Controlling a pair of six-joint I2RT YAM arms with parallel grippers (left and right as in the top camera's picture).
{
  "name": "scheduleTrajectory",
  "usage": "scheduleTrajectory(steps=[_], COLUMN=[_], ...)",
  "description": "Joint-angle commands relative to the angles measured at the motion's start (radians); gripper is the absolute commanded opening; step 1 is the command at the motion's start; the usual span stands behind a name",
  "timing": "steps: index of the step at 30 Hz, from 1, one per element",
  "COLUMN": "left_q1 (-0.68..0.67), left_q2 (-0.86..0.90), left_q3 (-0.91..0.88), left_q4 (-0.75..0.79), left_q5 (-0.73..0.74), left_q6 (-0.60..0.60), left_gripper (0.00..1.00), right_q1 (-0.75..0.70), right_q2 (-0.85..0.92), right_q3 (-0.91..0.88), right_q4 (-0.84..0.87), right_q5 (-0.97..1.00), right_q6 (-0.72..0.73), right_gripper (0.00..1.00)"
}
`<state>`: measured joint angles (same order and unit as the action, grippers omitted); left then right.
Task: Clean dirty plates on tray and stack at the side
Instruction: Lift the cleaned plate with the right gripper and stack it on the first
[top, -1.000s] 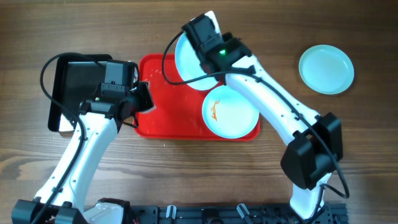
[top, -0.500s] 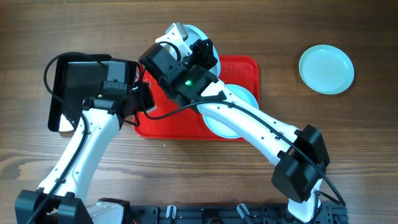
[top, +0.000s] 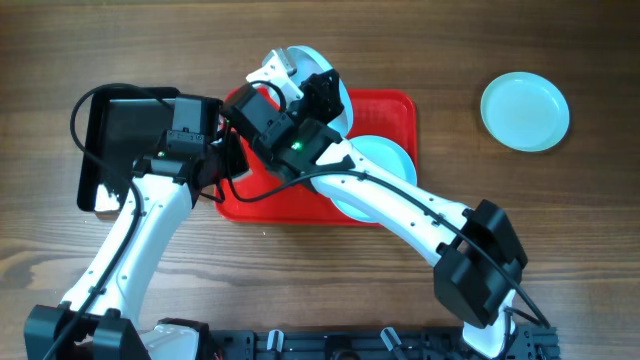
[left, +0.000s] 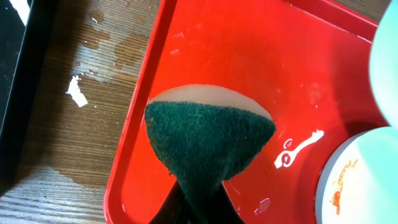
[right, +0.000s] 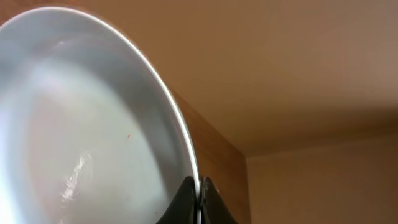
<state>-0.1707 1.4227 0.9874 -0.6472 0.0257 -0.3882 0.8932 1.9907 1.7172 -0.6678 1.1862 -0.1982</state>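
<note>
The red tray lies at the table's middle; it also shows in the left wrist view. My right gripper is shut on the rim of a pale plate and holds it tilted above the tray's far middle. A second plate with an orange smear lies on the tray, partly under my right arm. A third plate lies on the table at the far right. My left gripper is shut on a green sponge over the tray's left part.
A black tray lies left of the red tray, under my left arm. Wet spots and a white scrap mark the wood beside the red tray's left rim. Water drops lie on the red tray.
My right arm has swung left keeping the plate over the tray's far middle, and tilted it. The left arm has barely moved.
</note>
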Motion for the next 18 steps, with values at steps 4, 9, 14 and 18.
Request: scheduleTrajectory(steps=[4,9,14,18], left_q1=[0.004,0.004,0.004,0.004], left_q2=[0.005,0.005,0.005,0.005], left_q3=[-0.002,-0.002,-0.002,-0.002], left_q4=[0.002,0.002,0.003,0.004], left_q5=[0.011,0.012,0.012,0.012], left_q6=[-0.013,-0.013,-0.013,-0.015], left_gripper=[0.04,0.04,0.04,0.04], right_q1=[-0.118,-0.491,-1.04,-1.322], right_q2=[-0.058,-0.249,-0.214,-0.181], right_q3=[0.011,0.049,0.002,-0.086], right_q4=[-0.184,-0.238,-0.292,-0.233], right_q5=[-0.396,-0.913,-1.166,-1.291], right_q6=[0.37,0.521,0.676,0.681], right_gripper=[0.04,0.04,0.04,0.04])
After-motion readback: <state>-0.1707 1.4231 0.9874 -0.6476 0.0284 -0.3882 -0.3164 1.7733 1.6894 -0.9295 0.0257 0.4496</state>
